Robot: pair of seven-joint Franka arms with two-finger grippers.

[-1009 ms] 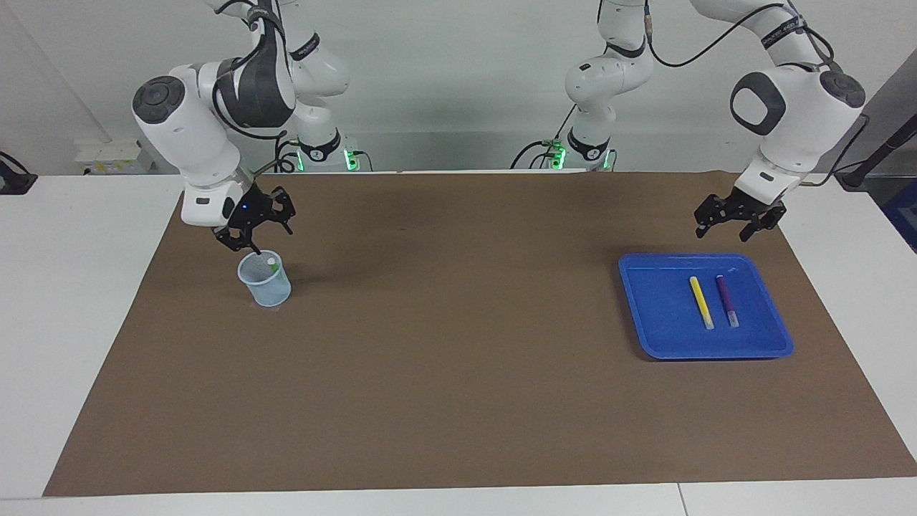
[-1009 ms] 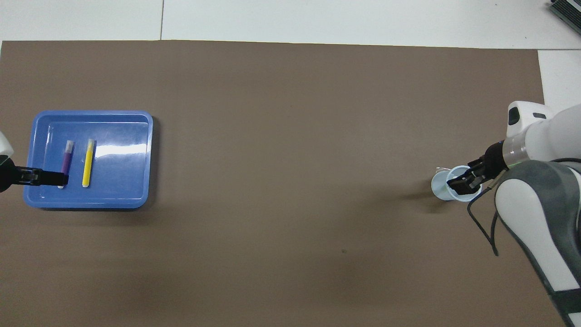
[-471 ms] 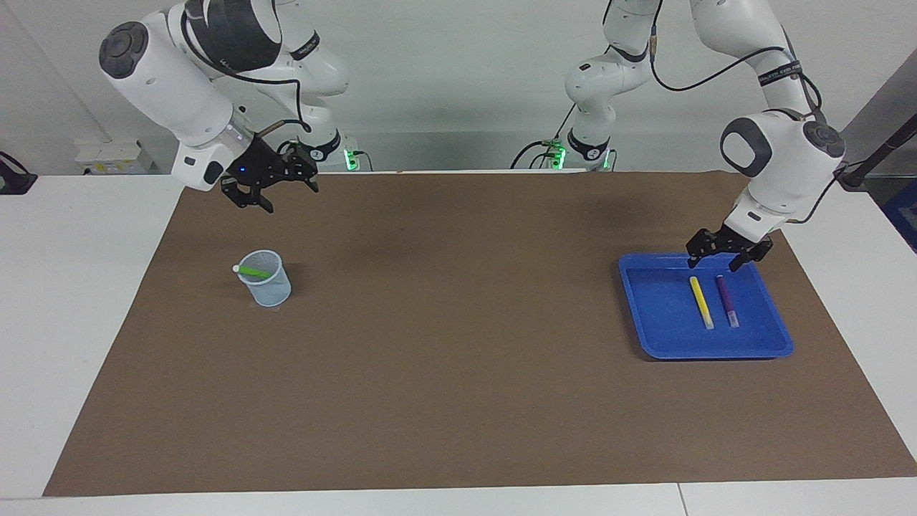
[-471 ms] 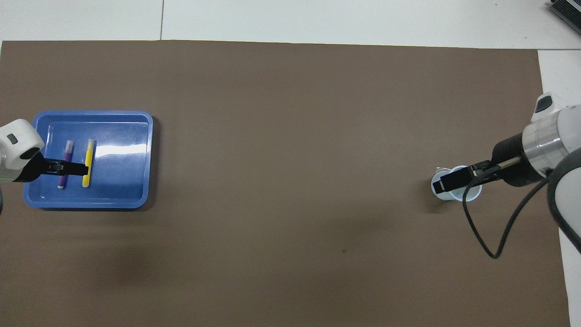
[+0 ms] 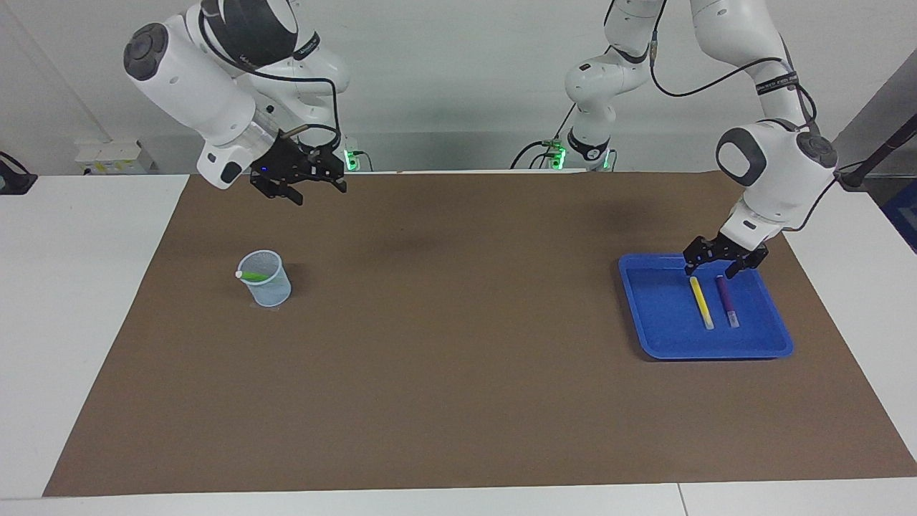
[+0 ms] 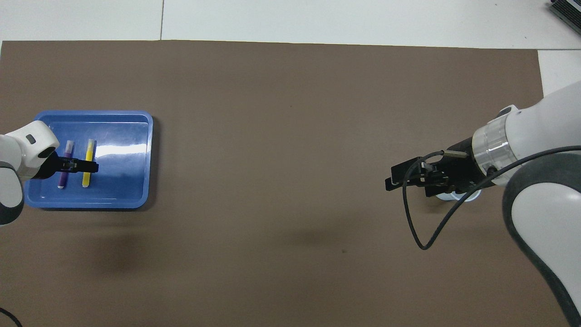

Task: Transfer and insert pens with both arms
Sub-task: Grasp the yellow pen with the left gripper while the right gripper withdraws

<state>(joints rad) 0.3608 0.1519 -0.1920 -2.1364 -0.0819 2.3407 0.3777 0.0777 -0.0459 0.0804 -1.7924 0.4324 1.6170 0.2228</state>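
Reading the facing view from its left edge across: my right gripper (image 5: 309,188) hangs in the air over the brown mat (image 5: 458,401), at the right arm's end of the table, fingers spread wide and holding nothing. In the overhead view the same gripper (image 6: 399,178) covers part of the cup, but it is raised well clear of it.

Below it stands a small pale-blue translucent cup (image 5: 266,279) on the mat. The green pen (image 5: 252,274) lies tilted inside it, its whitish end (image 5: 238,274) resting at the rim on the side toward the right arm's end of the table.

The middle of the mat is bare brown surface.

At the left arm's end of the table sits a blue tray (image 5: 659,337). Two pens lie flat in it, side by side and not touching: the yellow pen (image 5: 701,302) and the purple pen (image 5: 727,302), whitish ends pointing away from the robots. The purple pen (image 6: 65,165) is the one closer to the table's end; the yellow pen (image 6: 87,165) lies toward the table's middle.

My left gripper (image 5: 723,262) hovers low over the robot-side ends of these two pens, fingers wide, gripping nothing. In the overhead view this gripper (image 6: 81,166) crosses above both pens.
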